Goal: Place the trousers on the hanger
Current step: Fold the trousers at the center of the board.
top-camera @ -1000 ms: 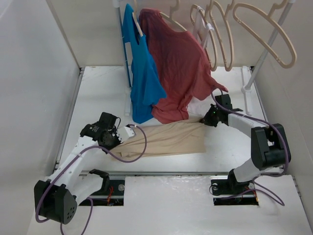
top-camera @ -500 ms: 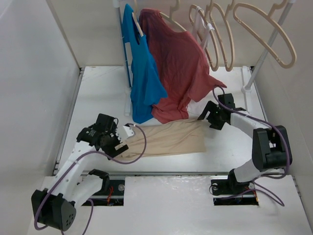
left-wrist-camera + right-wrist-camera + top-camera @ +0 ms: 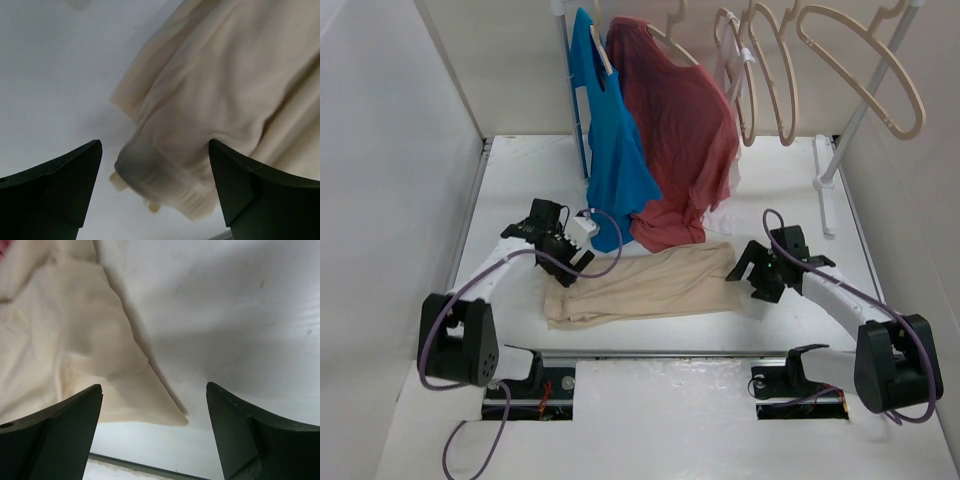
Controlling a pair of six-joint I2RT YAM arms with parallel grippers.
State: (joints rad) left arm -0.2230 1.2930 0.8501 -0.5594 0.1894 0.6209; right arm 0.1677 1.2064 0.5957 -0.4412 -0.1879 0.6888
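My left pincer (image 3: 568,258) and right pincer (image 3: 748,272), both apart now, have released the trousers (image 3: 650,285) flat on the counter (image 3: 520,180).

two white-shelled arms, left arm (image 3: 488,274) and right arm (image 3: 832,292), chunky black joint housings (image 3: 455,340), skinny purple cables (image 3: 619,245) looping off them, black left gripper (image 3: 568,250) and right gripper (image 3: 753,272), dark matte wedge fingers (image 3: 55,185)

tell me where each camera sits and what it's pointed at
Top external: above and behind the robot, looking down at the table; both arms show.
Left wrist: on the left gripper, looking down at one trousers end; two open fingers show.
Right wrist: on the right gripper, over a trousers corner; open fingers show.
All share the trousers.
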